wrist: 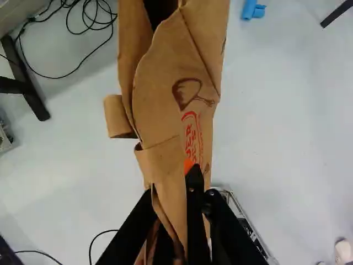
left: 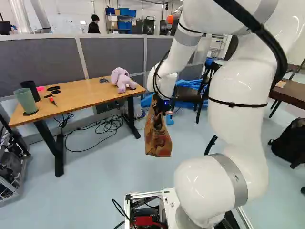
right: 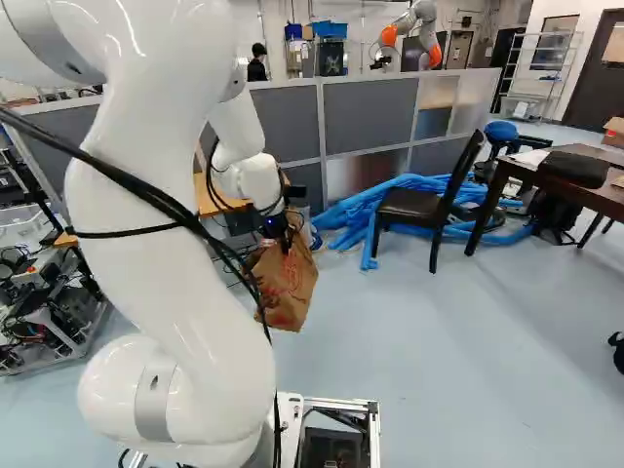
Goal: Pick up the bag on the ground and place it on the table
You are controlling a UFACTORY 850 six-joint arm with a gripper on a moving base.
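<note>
The brown paper bag (left: 158,136) hangs above the floor from my gripper (left: 164,113), to the right of the wooden table (left: 78,97) in the left base view. In the right base view the bag (right: 285,283) is tilted. In the wrist view my gripper (wrist: 185,190) is shut on the bag (wrist: 171,83), its paper pinched and creased between the two fingers; the farther part of the bag spreads ahead of them, and one orange pad shows partly.
On the table are a purple plush toy (left: 122,79), a green cup (left: 26,101), a dark cup and small items. Cables (left: 107,125) lie beneath it. A black chair (right: 429,205), blue tubing (right: 366,210) and grey partitions stand behind. Another robot (right: 414,34) is farther back.
</note>
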